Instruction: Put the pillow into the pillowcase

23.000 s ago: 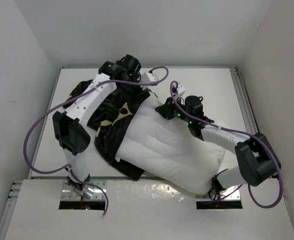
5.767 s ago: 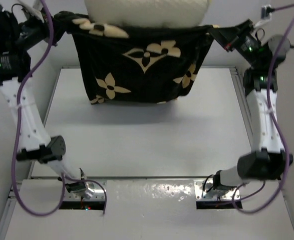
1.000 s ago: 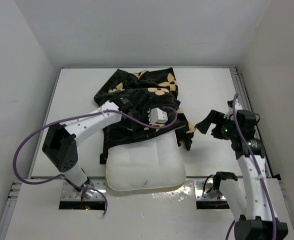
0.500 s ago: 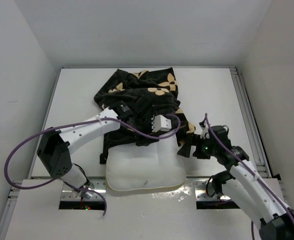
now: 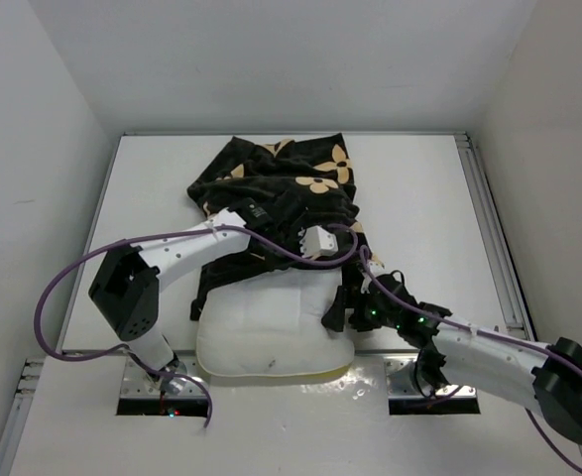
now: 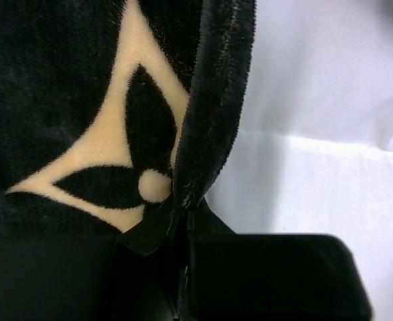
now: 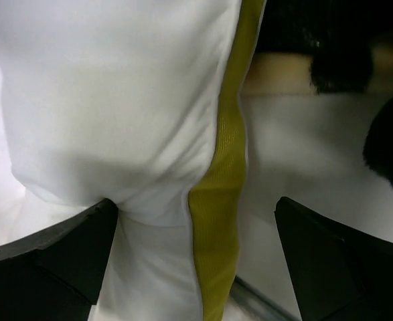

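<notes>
The white pillow [image 5: 269,332] lies at the table's near edge, its far part tucked under the black, tan-flowered pillowcase [image 5: 281,188]. My left gripper [image 5: 300,260] is shut on the pillowcase's open hem [image 6: 216,100]; the hem runs down between the dark fingers [image 6: 270,274], with white pillow [image 6: 317,167] beside it. My right gripper [image 5: 336,309] is at the pillow's right edge and stands open. In the right wrist view the pillow's bulging side [image 7: 116,100] and yellow trim [image 7: 223,200] lie between the two spread fingers [image 7: 55,254], and the gripper [image 7: 196,261] is not closed on them.
The white table [image 5: 419,188] is walled at the back and both sides. Purple cables loop from both arms, the left one [image 5: 53,297] over the table's left edge. The pillow's near edge overhangs the shiny front strip [image 5: 370,382] between the arm bases.
My left gripper has shut on the pillowcase hem. The right arm has swung down and left to the pillow's right edge. The pillow has shifted a little left.
</notes>
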